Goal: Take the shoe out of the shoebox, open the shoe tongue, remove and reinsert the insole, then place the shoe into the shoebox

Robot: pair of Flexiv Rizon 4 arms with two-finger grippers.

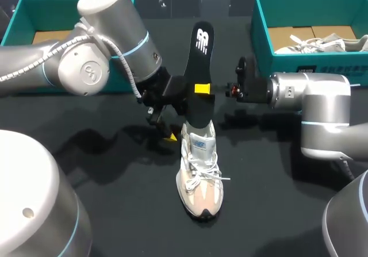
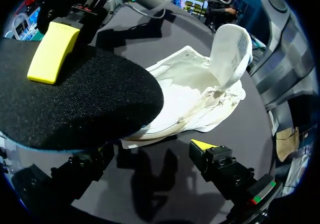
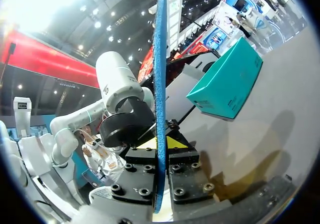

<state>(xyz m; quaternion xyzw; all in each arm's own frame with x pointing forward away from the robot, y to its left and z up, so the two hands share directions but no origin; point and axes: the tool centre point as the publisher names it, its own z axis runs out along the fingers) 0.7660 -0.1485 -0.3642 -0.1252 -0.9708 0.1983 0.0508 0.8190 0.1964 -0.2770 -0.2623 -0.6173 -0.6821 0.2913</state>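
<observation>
Insole (image 1: 198, 61): out of the shoe, standing on end at centre frame, lower end just above the shoe's opening. Thin foam slab, black knit face, blue edge. Likely light and bendy; expect it to flop if held by one end. Your right gripper (image 1: 201, 89) pinches it across the flat, about mid-length, which looks a sound hold. Left gripper (image 2: 145, 156) is spread wide and holds nothing, low beside the shoe's heel.

Shoe (image 1: 198, 176): lower centre, cream mesh, loose laces, soft tongue. Take it by the heel, probably the stiffest part. Teal shoebox (image 1: 261, 27) is upper right.
</observation>
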